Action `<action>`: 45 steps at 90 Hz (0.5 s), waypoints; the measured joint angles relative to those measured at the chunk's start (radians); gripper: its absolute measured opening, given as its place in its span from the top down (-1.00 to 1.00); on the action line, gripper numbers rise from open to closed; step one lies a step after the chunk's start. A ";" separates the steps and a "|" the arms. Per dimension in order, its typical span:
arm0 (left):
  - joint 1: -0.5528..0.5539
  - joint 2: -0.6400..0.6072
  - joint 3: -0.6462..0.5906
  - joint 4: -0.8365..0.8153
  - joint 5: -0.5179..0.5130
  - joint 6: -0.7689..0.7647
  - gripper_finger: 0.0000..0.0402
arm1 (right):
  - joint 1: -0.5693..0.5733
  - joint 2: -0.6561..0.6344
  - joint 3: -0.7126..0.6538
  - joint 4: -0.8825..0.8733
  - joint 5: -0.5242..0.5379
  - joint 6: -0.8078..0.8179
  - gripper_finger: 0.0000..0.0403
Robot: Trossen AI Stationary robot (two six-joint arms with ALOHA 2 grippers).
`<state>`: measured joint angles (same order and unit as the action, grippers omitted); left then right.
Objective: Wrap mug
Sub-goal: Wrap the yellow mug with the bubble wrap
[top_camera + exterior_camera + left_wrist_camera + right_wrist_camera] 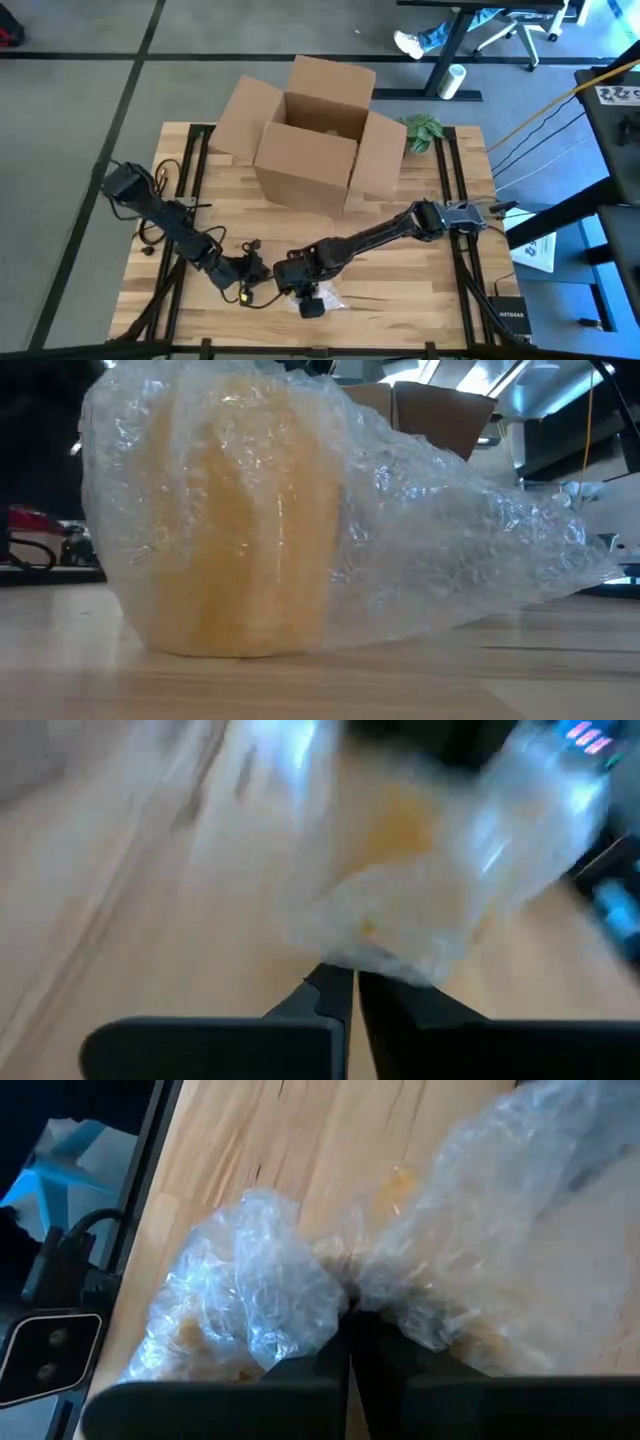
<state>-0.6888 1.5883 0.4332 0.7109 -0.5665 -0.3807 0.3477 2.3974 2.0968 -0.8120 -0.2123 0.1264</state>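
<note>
Wooden table [400, 290] is carrying 1 open cardboard box [315, 135] at its far side. We are seeing 1 yellow mug [235, 520] standing upright at the near edge, swathed in 1 bubble wrap sheet [450, 550] trailing right. Right gripper [350, 1325] is pinching that wrap; left gripper [355, 982] is sitting nearly closed, touching it.

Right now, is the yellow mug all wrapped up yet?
Nearly. The mug stands on the table already covered in bubble wrap. The left gripper and right gripper are both pinched shut on the wrap. Still left: a loose tail sticks out sideways and needs tucking in.
</note>
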 joint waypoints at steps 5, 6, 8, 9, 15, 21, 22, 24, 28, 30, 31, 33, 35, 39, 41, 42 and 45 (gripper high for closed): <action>0.015 0.011 0.000 0.084 -0.003 0.047 1.00 | 0.000 0.000 0.000 0.000 -0.001 0.005 1.00; 0.017 0.013 0.000 0.095 -0.003 0.056 1.00 | 0.000 0.000 0.000 0.000 -0.001 0.006 1.00; 0.021 0.014 0.000 0.115 -0.001 0.070 1.00 | 0.000 0.000 0.000 0.000 -0.001 0.011 1.00; 0.023 0.015 0.000 0.124 0.004 0.079 1.00 | 0.000 0.000 0.000 0.000 -0.001 0.014 1.00; 0.031 0.015 -0.001 0.167 0.039 0.104 1.00 | 0.001 0.000 0.000 0.000 0.001 0.022 1.00; 0.032 0.015 -0.001 0.192 0.080 0.108 1.00 | 0.001 0.000 0.000 0.000 0.006 0.023 1.00; 0.032 0.014 -0.001 0.194 0.086 0.108 1.00 | 0.001 0.000 0.000 0.000 0.007 0.023 1.00; 0.032 0.014 0.001 0.195 0.094 0.106 1.00 | 0.000 0.000 0.000 0.000 0.008 0.023 1.00; 0.031 0.014 0.007 0.195 0.107 0.104 1.00 | 0.000 0.000 0.000 0.001 0.009 0.023 1.00; 0.030 0.014 0.012 0.195 0.113 0.105 1.00 | 0.000 0.000 0.000 0.000 0.008 0.023 1.00; 0.029 0.014 0.015 0.195 0.116 0.105 1.00 | 0.000 0.000 0.000 0.000 0.008 0.023 1.00; 0.029 0.015 0.019 0.194 0.125 0.106 1.00 | 0.000 0.000 0.000 0.001 0.008 0.023 1.00; 0.028 0.014 0.024 0.194 0.135 0.108 1.00 | 0.000 0.001 0.000 0.001 0.008 0.023 1.00; 0.028 0.014 0.035 0.190 0.157 0.119 1.00 | 0.000 0.001 0.000 0.001 0.008 0.023 1.00; 0.028 0.014 0.040 0.190 0.164 0.126 1.00 | 0.000 0.001 0.000 0.001 0.009 0.023 1.00; 0.028 0.014 0.043 0.188 0.167 0.128 1.00 | 0.000 0.001 0.000 0.001 0.009 0.023 1.00; 0.028 0.014 0.050 0.181 0.172 0.133 1.00 | 0.000 0.001 0.000 0.002 0.009 0.023 1.00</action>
<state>-0.6609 1.6028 0.4832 0.8918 -0.3942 -0.2474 0.3473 2.3981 2.0964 -0.8101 -0.2034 0.1490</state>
